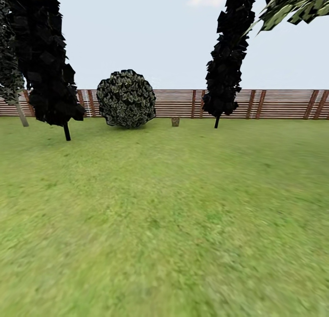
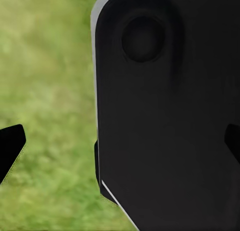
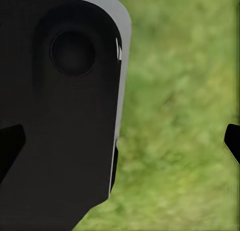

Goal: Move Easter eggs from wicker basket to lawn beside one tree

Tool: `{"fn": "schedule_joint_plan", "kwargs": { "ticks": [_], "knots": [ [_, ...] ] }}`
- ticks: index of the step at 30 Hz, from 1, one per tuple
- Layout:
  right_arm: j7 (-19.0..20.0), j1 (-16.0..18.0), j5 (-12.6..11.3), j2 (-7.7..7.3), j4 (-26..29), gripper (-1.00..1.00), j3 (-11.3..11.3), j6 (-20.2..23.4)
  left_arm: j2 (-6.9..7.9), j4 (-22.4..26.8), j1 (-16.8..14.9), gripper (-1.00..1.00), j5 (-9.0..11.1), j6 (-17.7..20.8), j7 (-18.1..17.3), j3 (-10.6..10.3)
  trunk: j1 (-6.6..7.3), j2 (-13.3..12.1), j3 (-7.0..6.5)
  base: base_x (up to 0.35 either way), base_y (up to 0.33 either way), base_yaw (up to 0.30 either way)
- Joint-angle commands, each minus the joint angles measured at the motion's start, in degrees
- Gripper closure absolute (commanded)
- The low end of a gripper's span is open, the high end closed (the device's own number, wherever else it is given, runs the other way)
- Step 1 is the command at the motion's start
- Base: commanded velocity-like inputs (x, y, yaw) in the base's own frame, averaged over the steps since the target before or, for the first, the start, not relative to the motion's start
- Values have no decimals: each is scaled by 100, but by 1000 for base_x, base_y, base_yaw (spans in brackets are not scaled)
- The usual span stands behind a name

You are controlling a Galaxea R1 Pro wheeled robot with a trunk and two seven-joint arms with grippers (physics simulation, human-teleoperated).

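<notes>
The lawn [image 1: 164, 216] spreads green and flat from me to the fence. The three Easter eggs are out of view. A small brown object [image 1: 175, 121] stands far off by the fence, too small to tell whether it is the wicker basket. A tree's leaning grey trunk [image 1: 21, 114] rises at the far left, and green blocky leaves [image 1: 297, 6] hang in at the top right. My left gripper [image 2: 120, 146] is open over grass, its fingertips [image 2: 11, 146] wide apart. My right gripper [image 3: 120, 141] is open too, with nothing between its fingertips [image 3: 233, 140].
A brown slatted fence [image 1: 274, 103] closes the back of the garden. Before it stand a round bush [image 1: 126, 98] and two dark narrow conifers [image 1: 45, 61] [image 1: 228, 56]. A dark panel of my own body [image 2: 165, 111] [image 3: 60, 111] is close beside each gripper.
</notes>
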State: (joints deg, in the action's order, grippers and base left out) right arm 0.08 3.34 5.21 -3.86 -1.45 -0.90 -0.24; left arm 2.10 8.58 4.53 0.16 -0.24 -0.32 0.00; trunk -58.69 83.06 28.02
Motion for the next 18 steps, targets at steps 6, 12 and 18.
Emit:
{"fn": "schedule_joint_plan", "kwargs": {
  "ticks": [6, 12, 18],
  "knots": [
    [14, 8, 52, -7, -13, -100, -5, 5, 7, 13, 4, -100, 2, -11, 6, 0, -3, 2, 4, 328, 0, 0],
    [22, 8, 56, -1, -13, -100, -6, 6, 9, 12, 4, -100, 2, -11, 9, 0, -3, 2, 4, 328, 0, 0],
    [27, 8, 52, -3, -13, -100, -6, 2, 1, 12, 4, -100, 2, -11, 8, 0, -3, 2, 4, 328, 0, -1]
  ]
}}
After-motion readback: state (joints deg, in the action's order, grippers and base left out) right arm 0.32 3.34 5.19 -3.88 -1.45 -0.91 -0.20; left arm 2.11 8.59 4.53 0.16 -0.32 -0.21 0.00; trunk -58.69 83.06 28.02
